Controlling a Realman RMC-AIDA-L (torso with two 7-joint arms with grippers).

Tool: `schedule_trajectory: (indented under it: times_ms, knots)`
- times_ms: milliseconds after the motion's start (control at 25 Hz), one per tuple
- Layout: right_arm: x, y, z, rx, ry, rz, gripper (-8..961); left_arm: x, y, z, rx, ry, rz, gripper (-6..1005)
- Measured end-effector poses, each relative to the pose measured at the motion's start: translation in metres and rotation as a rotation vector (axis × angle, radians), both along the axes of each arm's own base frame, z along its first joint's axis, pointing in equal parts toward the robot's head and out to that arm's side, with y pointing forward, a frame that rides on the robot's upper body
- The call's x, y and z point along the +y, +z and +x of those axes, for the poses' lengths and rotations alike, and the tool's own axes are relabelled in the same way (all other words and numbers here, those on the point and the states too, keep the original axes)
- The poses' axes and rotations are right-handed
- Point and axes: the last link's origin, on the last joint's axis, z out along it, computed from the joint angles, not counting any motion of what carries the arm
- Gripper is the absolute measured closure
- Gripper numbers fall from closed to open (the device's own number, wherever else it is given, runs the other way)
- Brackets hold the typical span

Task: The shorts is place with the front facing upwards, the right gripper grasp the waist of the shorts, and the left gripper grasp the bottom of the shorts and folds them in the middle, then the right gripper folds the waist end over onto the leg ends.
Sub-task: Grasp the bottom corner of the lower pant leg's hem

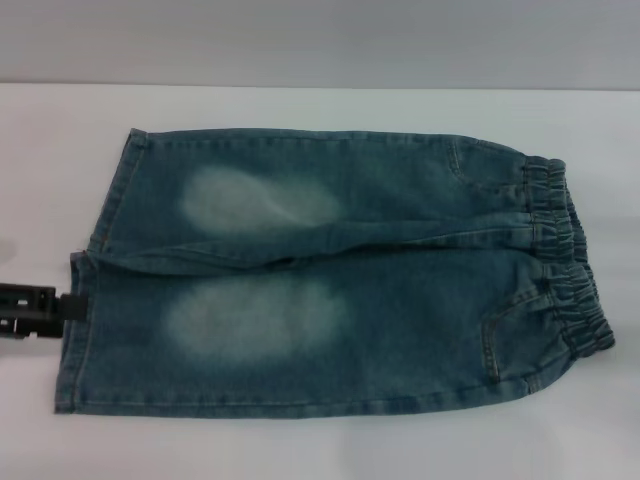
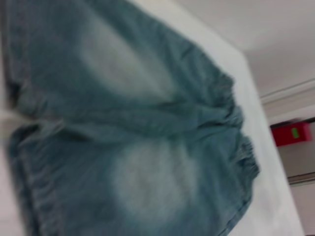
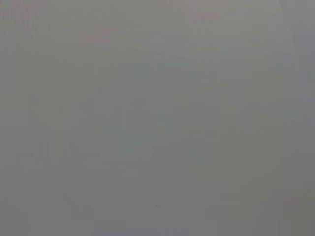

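The blue-green denim shorts (image 1: 330,270) lie flat on the white table (image 1: 300,450), front up, both legs side by side with pale faded patches. The gathered waist (image 1: 565,260) is on the right and the bottom of the shorts (image 1: 72,350), its two straight hems, is on the left. My left gripper (image 1: 70,307) reaches in above the table from the left edge, its black tip right at the nearer leg's hem. In the left wrist view the shorts (image 2: 138,128) fill most of the picture. The right gripper is out of view; the right wrist view shows only a plain grey surface.
Bare white tabletop surrounds the shorts on all sides. A grey wall (image 1: 320,40) rises behind the table's far edge. A red box (image 2: 293,133) shows far off in the left wrist view.
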Motion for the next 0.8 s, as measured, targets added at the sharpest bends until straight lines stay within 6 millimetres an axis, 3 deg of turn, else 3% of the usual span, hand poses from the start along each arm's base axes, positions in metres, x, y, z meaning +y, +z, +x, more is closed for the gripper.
schedule_trajectory:
  times_ms: [800]
  knots:
    - [0.003,-0.003,-0.004,0.002,0.015,-0.013,274,-0.007,-0.019,-0.015,0.137,0.053,-0.106,199]
